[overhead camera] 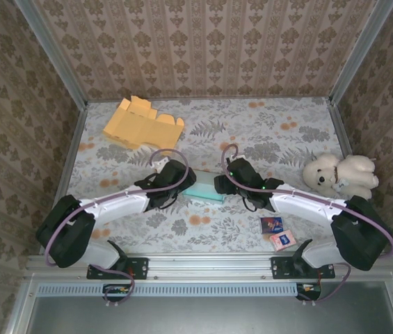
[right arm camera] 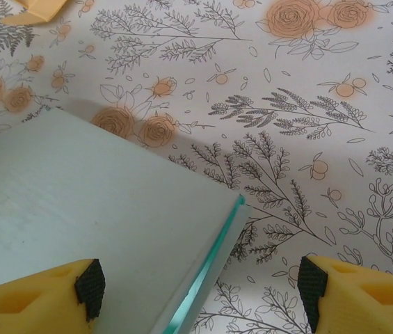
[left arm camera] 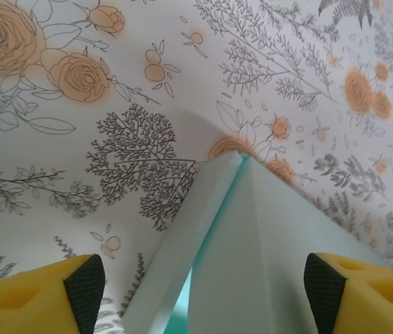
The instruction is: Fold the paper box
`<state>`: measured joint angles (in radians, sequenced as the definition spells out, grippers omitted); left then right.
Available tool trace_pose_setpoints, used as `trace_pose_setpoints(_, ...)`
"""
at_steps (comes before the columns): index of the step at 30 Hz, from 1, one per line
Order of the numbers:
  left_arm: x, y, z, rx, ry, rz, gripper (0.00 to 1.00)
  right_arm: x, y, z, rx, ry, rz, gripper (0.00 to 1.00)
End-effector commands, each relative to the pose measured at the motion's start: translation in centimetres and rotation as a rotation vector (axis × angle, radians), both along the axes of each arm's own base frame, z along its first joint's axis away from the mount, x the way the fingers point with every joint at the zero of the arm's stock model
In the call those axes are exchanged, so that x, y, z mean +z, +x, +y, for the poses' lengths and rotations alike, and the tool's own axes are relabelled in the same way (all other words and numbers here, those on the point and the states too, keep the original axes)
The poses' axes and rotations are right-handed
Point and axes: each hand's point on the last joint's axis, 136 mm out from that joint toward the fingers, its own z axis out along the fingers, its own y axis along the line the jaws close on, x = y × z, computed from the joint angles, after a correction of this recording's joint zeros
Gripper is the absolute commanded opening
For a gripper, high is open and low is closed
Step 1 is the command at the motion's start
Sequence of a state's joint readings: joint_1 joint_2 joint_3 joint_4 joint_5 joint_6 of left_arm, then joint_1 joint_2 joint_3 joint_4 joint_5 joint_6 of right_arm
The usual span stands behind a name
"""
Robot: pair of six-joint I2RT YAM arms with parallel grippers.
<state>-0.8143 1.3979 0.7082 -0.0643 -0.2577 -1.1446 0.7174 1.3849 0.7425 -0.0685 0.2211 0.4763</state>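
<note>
left wrist: left hand (left arm camera: 202, 287) open, paper box (left arm camera: 269, 257) corner btwn jaws

No readable text, label, brand or number in any view. Dark card (overhead camera: 271, 224) and pink card (overhead camera: 283, 240), near right of table (overhead camera: 273, 146): printed artwork, any lettering too small to resolve. Box (left arm camera: 266, 257) faces plain pale teal.

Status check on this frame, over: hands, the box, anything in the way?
Left hand open, right hand open. Teal paper box lies between them, ungripped. Orange cardboard and plush toy sit well off to the sides.
</note>
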Motion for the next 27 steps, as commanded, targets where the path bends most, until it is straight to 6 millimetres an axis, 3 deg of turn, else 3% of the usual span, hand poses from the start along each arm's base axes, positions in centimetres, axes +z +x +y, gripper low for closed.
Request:
trace_pose_setpoints(1, 0.3, -1.0, 1.6, -0.013, 0.086, 0.004, 0.85, -1.6, -0.2, -0.1, -0.016, -0.021, 0.012, 0.77)
trace_pose_setpoints(7, 4.7, -1.2, 3.3, -0.101, 0.208, -0.110, 0.99, -2.4, -0.6, -0.8, -0.026, -0.028, 0.001, 0.77)
trace_pose_setpoints(11, 6.1, -0.8, 2.5, -0.209, 0.261, -0.178, 0.99, -2.9, -0.7, -1.2, -0.037, -0.028, -0.016, 0.77)
trace_pose_setpoints(27, -1.2, -1.6, 0.7, -0.309, 0.319, -0.083, 0.91, -5.7, -1.5, -2.5, -0.039, -0.068, -0.014, 0.77)
